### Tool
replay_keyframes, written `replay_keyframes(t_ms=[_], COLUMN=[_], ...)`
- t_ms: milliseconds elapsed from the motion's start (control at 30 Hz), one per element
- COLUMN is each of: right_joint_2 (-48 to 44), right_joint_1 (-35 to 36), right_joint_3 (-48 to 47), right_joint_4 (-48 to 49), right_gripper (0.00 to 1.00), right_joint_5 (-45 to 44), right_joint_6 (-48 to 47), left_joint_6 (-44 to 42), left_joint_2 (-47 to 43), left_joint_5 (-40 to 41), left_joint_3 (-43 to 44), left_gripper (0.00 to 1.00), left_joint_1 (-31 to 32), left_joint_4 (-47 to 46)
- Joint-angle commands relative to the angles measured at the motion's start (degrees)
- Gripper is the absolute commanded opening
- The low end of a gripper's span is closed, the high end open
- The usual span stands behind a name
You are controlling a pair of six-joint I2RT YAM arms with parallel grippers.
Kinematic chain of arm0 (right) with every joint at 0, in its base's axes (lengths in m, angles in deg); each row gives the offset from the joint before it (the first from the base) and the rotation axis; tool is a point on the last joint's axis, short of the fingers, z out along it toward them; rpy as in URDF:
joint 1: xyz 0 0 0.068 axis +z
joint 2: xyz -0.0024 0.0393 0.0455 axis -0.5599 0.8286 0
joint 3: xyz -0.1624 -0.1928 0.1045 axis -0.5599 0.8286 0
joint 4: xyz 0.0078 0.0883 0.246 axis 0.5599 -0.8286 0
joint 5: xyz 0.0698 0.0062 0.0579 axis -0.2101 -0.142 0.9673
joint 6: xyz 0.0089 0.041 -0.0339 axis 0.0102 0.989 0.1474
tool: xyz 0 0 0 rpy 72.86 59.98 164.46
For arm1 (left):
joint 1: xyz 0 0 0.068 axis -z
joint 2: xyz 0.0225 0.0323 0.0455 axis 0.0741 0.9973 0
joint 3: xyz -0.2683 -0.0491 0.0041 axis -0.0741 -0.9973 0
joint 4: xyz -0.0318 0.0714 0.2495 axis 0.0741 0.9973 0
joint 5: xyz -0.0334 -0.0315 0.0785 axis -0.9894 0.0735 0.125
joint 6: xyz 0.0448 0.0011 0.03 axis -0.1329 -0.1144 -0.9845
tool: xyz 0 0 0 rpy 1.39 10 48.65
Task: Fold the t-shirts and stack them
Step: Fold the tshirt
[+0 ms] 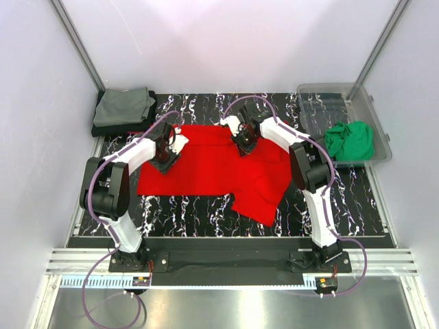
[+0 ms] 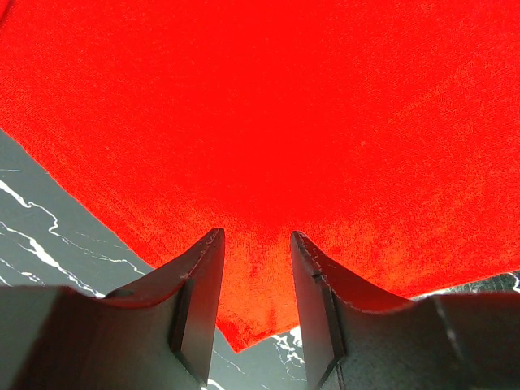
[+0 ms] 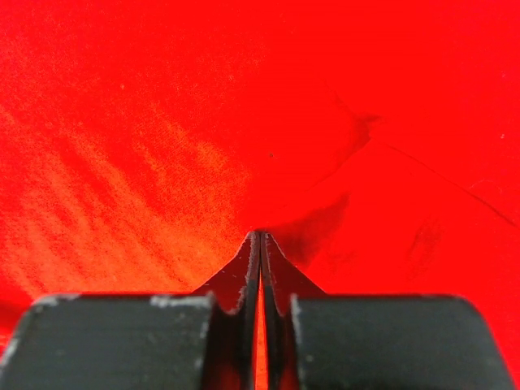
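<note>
Beneath my left gripper [image 2: 256,236] lies the red t-shirt [image 2: 268,122], spread flat on the marbled table [image 2: 49,236]. Its jaws stand apart, straddling cloth just inside a pointed edge of the shirt, with nothing clamped.

My right gripper [image 3: 260,234] is down on the same shirt, towards its far edge, with the jaws pressed together. A sliver of red shows in the slit and a crease runs off from the tips, so it appears to pinch the fabric, though the close view leaves this short of certain.

Right of that gripper, well apart, the green t-shirt [image 1: 350,140] sits crumpled in a clear bin [image 1: 312,89]. Left of and beyond my left gripper, the grey-olive t-shirt [image 1: 123,106] lies folded upon the dark t-shirt [image 1: 103,130].
</note>
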Motion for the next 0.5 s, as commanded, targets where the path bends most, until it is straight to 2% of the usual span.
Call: replay_keyframes(t_ms=[0, 200, 233, 333, 467], right_joint_2=[-2.20, -4.13, -4.31, -3.96, -3.17], right_joint_1=[0.81, 1.25, 1.42, 1.34, 1.42], right_joint_3=[-0.50, -0.15, 0.03, -0.32, -0.32], right_joint_4=[1.16, 0.89, 0.80, 0.80, 0.72], right_gripper=[0.02, 0.00, 0.02, 0.26, 0.27], right_joint_5=[0.37, 0.81, 0.28, -0.60, -0.60], right_joint_6=[-0.21, 0.06, 0.32, 1.55, 1.55], left_joint_6=[0.45, 0.53, 0.53, 0.62, 0.62], left_joint_2=[0.39, 0.83, 0.91, 1.09, 1.18], left_joint_5=[-1.14, -1.58, -1.67, -1.67, -1.67], left_joint_3=[2.60, 2.95, 2.95, 3.13, 3.30], left_gripper=[0.43, 0.43, 0.43, 0.43, 0.43], left_joint_1=[-0.36, -0.36, -0.36, -0.36, -0.36], left_joint_4=[-1.09, -1.09, -1.09, -1.09, -1.09])
